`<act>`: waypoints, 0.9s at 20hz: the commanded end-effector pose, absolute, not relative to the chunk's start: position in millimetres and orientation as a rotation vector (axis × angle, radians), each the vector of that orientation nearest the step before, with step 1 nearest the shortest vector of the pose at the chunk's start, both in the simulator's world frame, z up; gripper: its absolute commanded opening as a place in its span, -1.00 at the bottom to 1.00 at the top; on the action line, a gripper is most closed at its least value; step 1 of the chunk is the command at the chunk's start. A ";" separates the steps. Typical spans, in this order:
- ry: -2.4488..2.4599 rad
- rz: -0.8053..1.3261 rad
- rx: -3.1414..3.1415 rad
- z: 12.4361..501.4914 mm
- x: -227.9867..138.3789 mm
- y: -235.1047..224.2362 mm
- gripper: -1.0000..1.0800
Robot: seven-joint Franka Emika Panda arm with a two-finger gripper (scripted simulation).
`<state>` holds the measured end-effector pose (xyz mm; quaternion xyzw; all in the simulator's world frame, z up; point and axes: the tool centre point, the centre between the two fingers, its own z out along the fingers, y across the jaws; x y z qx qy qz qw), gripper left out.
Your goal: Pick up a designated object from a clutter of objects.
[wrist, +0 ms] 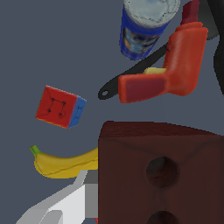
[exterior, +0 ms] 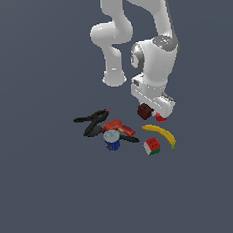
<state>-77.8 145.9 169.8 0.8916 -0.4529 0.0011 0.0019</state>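
The designated object, a dark maroon block [exterior: 145, 111] with round holes, sits right under the white hand in the exterior view. In the wrist view the block [wrist: 162, 175] looms very close and fills one corner. My gripper [exterior: 149, 107] is shut on it, and one pale finger [wrist: 81, 192] lies against its side; the other finger is hidden. The rest of the clutter of objects lies on the floor below and around it: a red cup [exterior: 160, 117] half hidden behind the hand, and a yellow banana [exterior: 160, 134] just beyond.
A colourful puzzle cube [exterior: 152, 146] lies near the banana [wrist: 61, 164]. Towards the exterior view's left are a red drill [exterior: 118, 127], a blue can [exterior: 112, 139] and a black clamp [exterior: 93, 122]. The arm's base [exterior: 114, 79] stands behind.
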 end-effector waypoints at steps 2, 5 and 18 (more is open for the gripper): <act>-1.421 0.005 2.798 201.8 -63.5 140.1 -1.00; -1.421 0.005 2.798 228.6 -51.0 135.3 -1.00; -1.419 0.003 2.801 341.4 3.7 117.1 -1.00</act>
